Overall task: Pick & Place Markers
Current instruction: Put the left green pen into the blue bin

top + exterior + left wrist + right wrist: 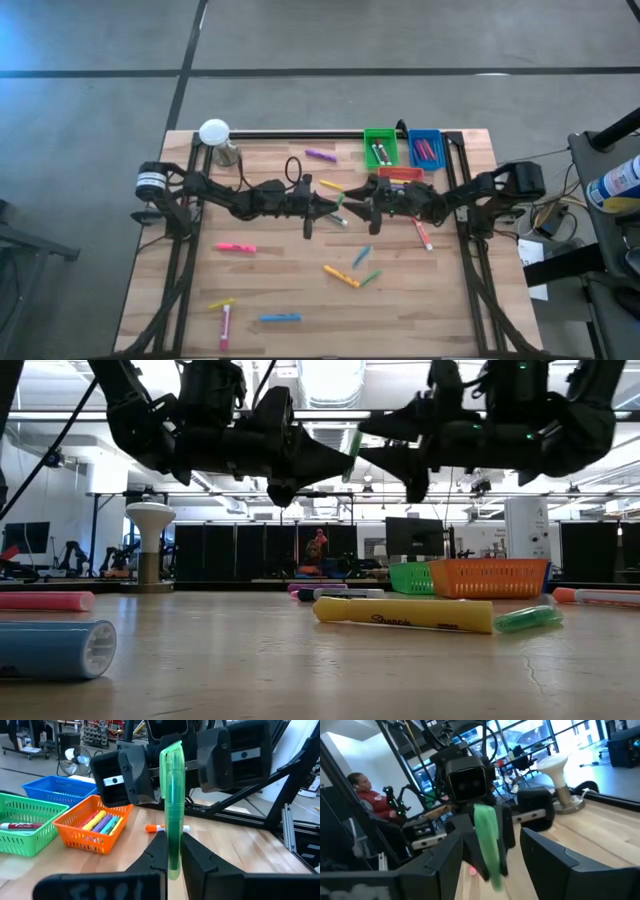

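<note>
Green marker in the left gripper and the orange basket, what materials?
Translucent green marker, held upright in the left gripper: looks like glossy plastic, since light passes through the barrel. Orange mesh basket: probably moulded plastic; the uniform lattice walls and saturated colour suggest that.

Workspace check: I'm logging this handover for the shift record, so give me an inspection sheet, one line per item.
Surface: wooden table, no damage seen.
Job's things: green marker held midair between both arms; loose markers across the table, such as the yellow one; more in the green, blue and orange bins.
Clutter: white mushroom-shaped stand at the far left corner.
Grippers: left gripper shut on the green marker; right gripper with fingers open around it.
Cables: loop on the left arm.
Surroundings: seated person beyond the table.
</note>
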